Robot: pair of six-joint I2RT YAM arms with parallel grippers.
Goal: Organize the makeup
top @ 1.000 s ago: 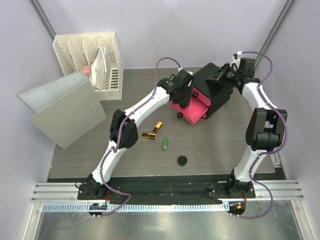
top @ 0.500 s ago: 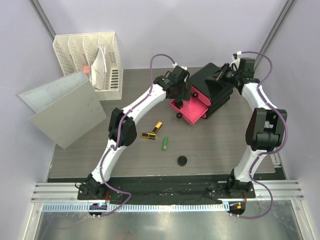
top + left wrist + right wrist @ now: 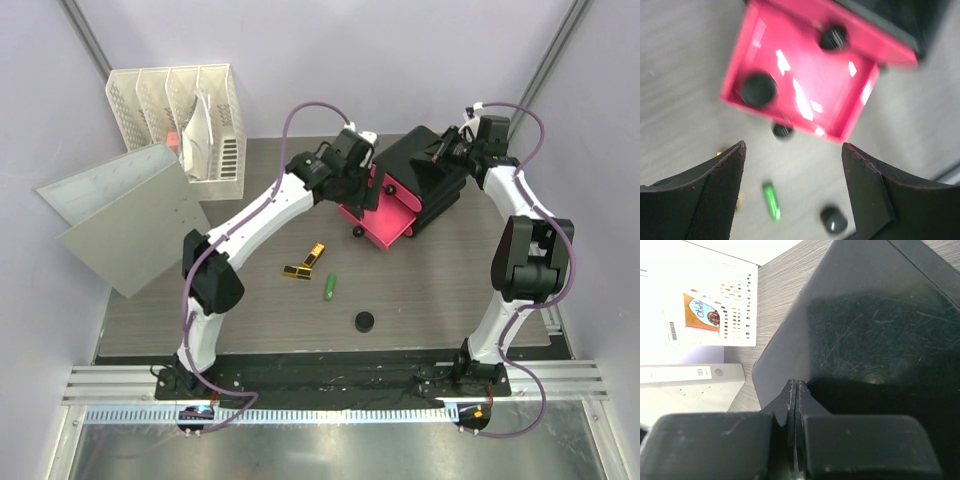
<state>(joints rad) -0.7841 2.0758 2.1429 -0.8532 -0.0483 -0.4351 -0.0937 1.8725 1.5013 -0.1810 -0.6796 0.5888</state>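
My left gripper [image 3: 793,146], jaws spread and empty, hangs over the pink drawer [image 3: 840,100] at upper middle; the green stick [image 3: 329,288] lies below it near frame centre, long axis nearly up-down, nearer it than my right gripper [image 3: 796,390], pressed together at the black organizer box [image 3: 880,340].

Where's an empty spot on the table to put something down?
The biggest bare patch of table is right of the loose black disc, between the pink drawer and the right arm. Another lies at the near left, between the binder and the left arm. Mid-table is crowded with the lipsticks and green stick, and the back with the black organizer box.
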